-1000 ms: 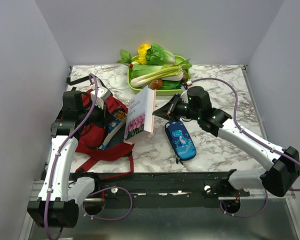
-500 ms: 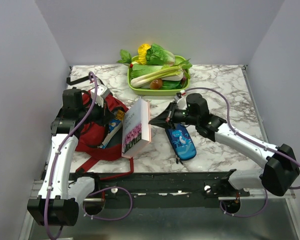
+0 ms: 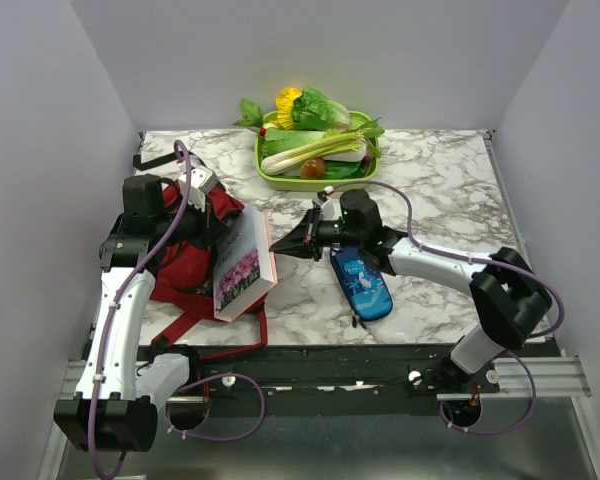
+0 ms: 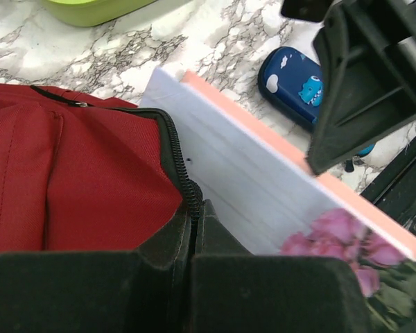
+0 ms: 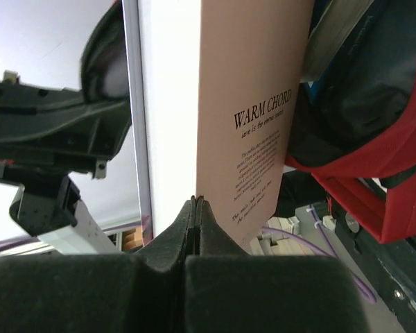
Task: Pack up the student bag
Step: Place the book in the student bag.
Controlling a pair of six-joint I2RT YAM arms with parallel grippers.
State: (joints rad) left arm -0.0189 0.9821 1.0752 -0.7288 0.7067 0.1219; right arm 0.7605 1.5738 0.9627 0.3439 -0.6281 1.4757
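Observation:
The dark red student bag (image 3: 183, 268) lies at the table's left. My left gripper (image 3: 213, 214) is shut on its black zipper edge (image 4: 187, 182), and the left wrist view shows the zip running between the jaws of the left gripper (image 4: 193, 208). A paperback book (image 3: 242, 262) with pink flowers on its cover leans tilted against the bag's opening. My right gripper (image 3: 284, 243) is shut, pushing against the edge of the book's pink back cover (image 5: 253, 104) with the tips of the right gripper (image 5: 196, 201). The bag's inside is hidden behind the book.
A blue dinosaur-print pencil case (image 3: 361, 282) lies on the marble just right of the book, under my right arm. A green tray (image 3: 268, 176) of vegetables stands at the back centre. The bag's red straps (image 3: 215, 318) trail toward the front edge.
My right gripper has travelled left with the book, tipping it from upright down toward the bag's opening. The left gripper has kept its hold on the zipper edge.

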